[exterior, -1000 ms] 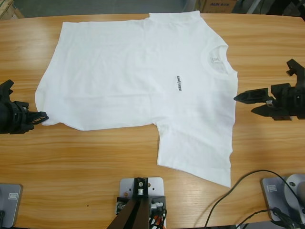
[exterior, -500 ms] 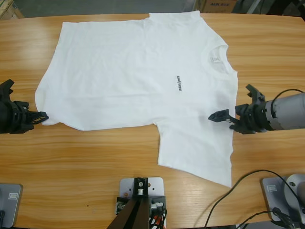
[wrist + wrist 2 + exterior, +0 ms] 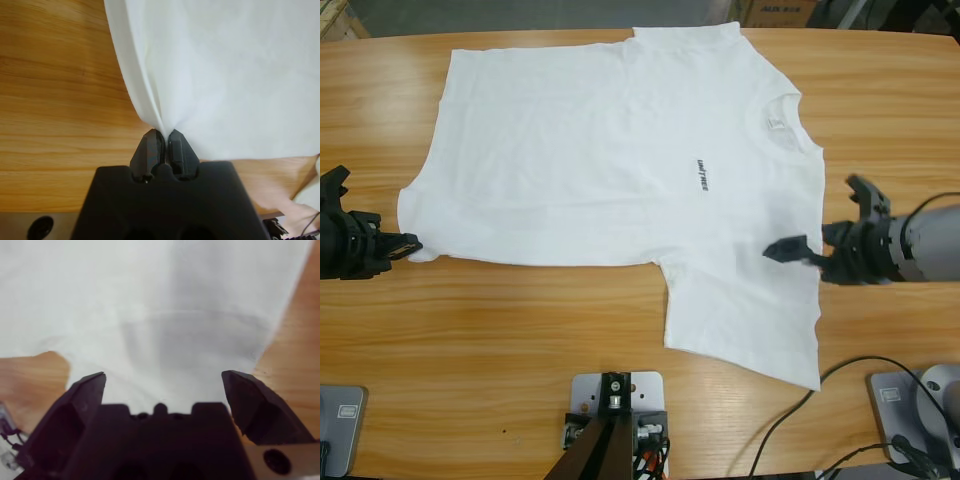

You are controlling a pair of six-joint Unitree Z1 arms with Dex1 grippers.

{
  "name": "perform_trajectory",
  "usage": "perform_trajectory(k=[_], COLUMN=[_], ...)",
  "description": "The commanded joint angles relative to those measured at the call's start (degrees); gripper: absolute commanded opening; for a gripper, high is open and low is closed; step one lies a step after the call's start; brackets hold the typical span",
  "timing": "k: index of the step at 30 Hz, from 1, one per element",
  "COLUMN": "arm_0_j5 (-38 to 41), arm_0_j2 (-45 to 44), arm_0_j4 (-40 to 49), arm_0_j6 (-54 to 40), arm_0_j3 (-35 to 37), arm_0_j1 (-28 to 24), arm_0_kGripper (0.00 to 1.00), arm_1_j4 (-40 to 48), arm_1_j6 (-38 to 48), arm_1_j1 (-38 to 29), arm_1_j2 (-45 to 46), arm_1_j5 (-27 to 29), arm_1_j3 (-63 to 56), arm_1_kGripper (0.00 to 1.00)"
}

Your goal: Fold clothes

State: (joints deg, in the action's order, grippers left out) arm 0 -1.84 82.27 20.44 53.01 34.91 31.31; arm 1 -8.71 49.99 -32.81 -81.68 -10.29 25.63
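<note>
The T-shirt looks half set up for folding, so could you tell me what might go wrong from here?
1. The left hand is shut on only a small pinch of the T-shirt hem corner; a pull could slip it free.
2. The right hand is open over the shoulder, one jaw on the cloth and one beyond its edge; closing there may catch only one layer or miss the edge.
3. With one corner held, any pull could skew or bunch the shirt.

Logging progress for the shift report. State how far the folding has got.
Barely started. Done: the T-shirt lies spread flat on the table, no fold made. In hand: the left gripper is shut on its hem corner; the right gripper, jaws open, sits over the shoulder edge. Left: every fold.
</note>
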Motion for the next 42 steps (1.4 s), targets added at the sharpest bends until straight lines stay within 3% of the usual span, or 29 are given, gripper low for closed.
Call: perform_trajectory(k=[1,19,29,42], arm_0_j5=[0.7,0.7,0.7,0.6], arm_0_j2=[-0.1,0.2,0.0,0.1], arm_0_j4=[-0.7,-0.7,-0.6,-0.4], arm_0_j6=[-0.7,-0.8,-0.8,-1.6], arm_0_j3=[0.0,0.3,0.2,0.5], arm_0_j1=[-0.3,-0.3,-0.3,-1.2], arm_0_kGripper=[0.0,0.0,0.0,0.0], arm_1_j4=[-1.4,-0.6,9.4,6.7], arm_1_j6=[1.3,6.9,7.0,8.6], arm_1_j1=[-1.2,-1.7,-1.8,-1.8], arm_1_j2=[0.1,0.6,-3.2,-4.4], arm_1_j5=[1.5,3.9,0.9,5.0], arm_1_j3=[0.4,-5.4,-8.7,-9.1], arm_1_kGripper=[0.945,0.945,0.944,0.936])
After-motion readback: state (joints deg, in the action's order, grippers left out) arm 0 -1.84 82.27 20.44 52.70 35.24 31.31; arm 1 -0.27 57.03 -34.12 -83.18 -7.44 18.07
